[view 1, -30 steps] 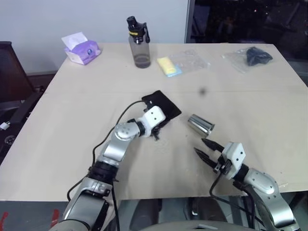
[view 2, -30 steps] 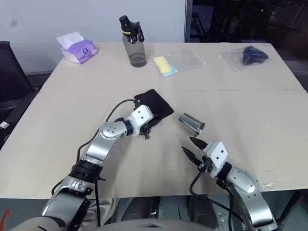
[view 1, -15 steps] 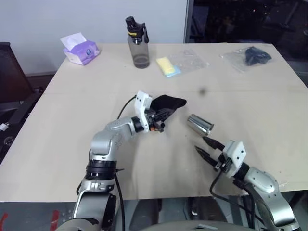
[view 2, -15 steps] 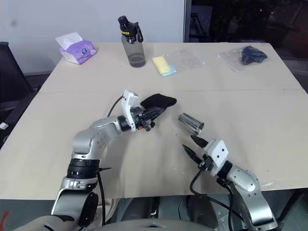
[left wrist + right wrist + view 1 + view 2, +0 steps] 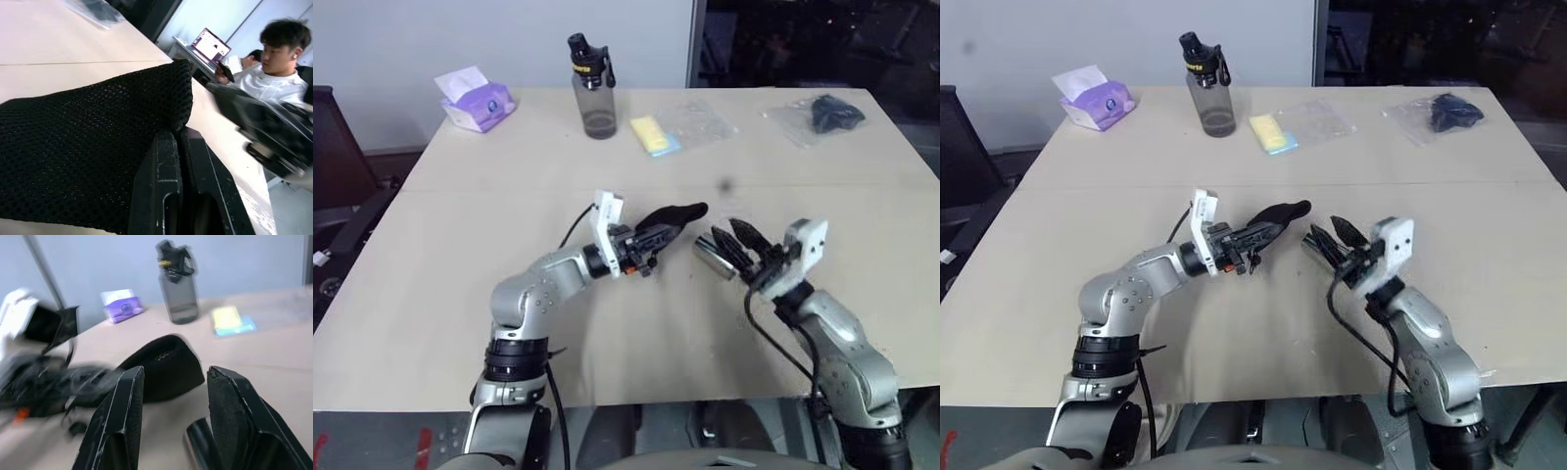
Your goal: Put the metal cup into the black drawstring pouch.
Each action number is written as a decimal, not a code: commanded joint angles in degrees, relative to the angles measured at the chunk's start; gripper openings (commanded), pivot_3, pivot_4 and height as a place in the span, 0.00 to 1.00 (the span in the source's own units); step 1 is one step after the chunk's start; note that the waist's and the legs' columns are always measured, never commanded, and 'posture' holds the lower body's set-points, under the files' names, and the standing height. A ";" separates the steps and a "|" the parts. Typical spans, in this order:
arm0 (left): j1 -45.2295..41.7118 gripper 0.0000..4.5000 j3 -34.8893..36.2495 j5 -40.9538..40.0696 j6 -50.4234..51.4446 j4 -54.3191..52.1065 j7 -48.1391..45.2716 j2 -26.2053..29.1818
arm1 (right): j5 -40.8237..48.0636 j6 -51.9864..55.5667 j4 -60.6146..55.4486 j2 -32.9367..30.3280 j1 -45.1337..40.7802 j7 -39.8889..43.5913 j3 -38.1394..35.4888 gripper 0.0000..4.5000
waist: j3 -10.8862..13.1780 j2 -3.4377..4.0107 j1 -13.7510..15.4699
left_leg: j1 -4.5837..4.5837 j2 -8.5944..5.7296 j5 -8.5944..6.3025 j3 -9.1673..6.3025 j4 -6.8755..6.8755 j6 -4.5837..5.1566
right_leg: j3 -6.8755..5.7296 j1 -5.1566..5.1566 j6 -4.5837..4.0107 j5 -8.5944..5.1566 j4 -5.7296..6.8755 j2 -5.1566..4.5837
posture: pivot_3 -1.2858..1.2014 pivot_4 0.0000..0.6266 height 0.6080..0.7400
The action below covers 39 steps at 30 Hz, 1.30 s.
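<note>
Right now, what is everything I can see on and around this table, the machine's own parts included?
Pouch: one, black, held up off the middle of the table.
Metal cup: one, shiny silver, lying on its side near the middle.
Water bottle: one, grey with black cap, upright at the far edge.
Tissue pack: one, purple and white, far left corner.
Yellow item in clear wrap: one, right of the bottle.
Clear bag with a dark item: one, far right corner.
Table: one, pale beige.
Person: one, white top, seated beyond the table in the left wrist view.
Left claw: black, shut on the pouch.
Right claw: black, open, right by the cup.
</note>
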 commanded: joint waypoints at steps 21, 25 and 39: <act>0.90 0.00 -2.24 -1.26 -3.11 -3.17 1.11 0.11 | 5.79 9.93 3.53 3.59 -6.39 -7.15 -3.80 0.01 | 0.01 0.01 -0.17 | -0.04 -0.01 0.00 0.01 -0.02 0.00 | -0.01 -0.01 0.17 -0.10 -0.04 0.01 | 0.52 0.24 1.00; 0.82 0.00 -2.20 -1.49 -2.74 -3.14 1.59 0.13 | 5.08 9.27 4.30 4.00 -7.23 -7.04 -3.66 0.01 | 0.01 0.01 -0.17 | -0.04 -0.01 0.00 0.01 -0.03 0.00 | 0.00 -0.01 0.18 -0.11 -0.05 0.01 | 0.52 0.24 1.00; 1.04 0.47 -3.14 -0.38 -4.48 -4.01 1.66 1.16 | 1.66 8.34 3.54 3.26 -7.50 -5.41 -1.33 0.00 | 0.02 0.02 -0.18 | -0.06 -0.01 0.00 0.00 -0.07 0.00 | -0.02 -0.02 0.19 -0.12 -0.12 0.01 | 0.52 0.24 1.00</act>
